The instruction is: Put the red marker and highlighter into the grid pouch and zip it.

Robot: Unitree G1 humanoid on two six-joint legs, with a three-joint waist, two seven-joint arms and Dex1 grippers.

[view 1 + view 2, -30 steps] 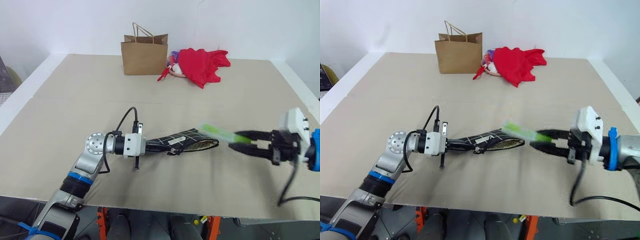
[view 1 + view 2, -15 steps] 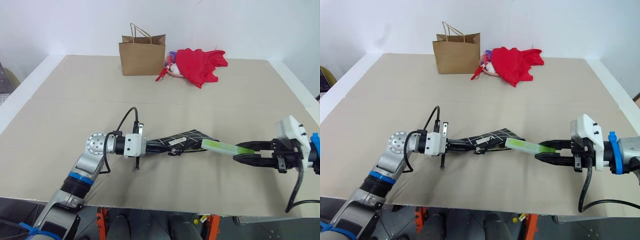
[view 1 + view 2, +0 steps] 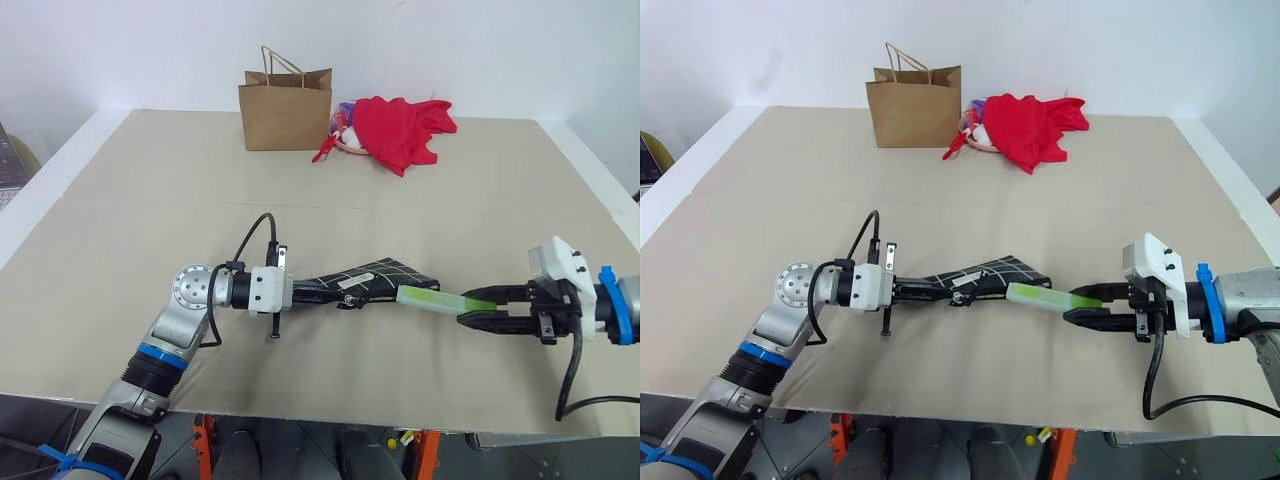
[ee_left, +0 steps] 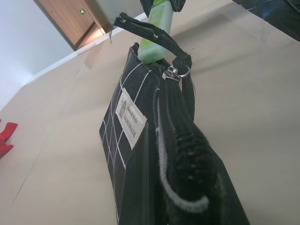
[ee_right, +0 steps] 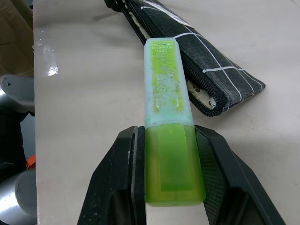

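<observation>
Both claws were busy. My right claw was part-way closed on the highlighter, gripping its darker green end between both fingers, the pale end pointing at the pouch mouth and just reaching it. My left claw was clamped tight on the pouch's other end, holding it out over the counter, its label facing sideways. I could not tell where the red marker was. Bag and red cloth sat close together at the far side.
</observation>
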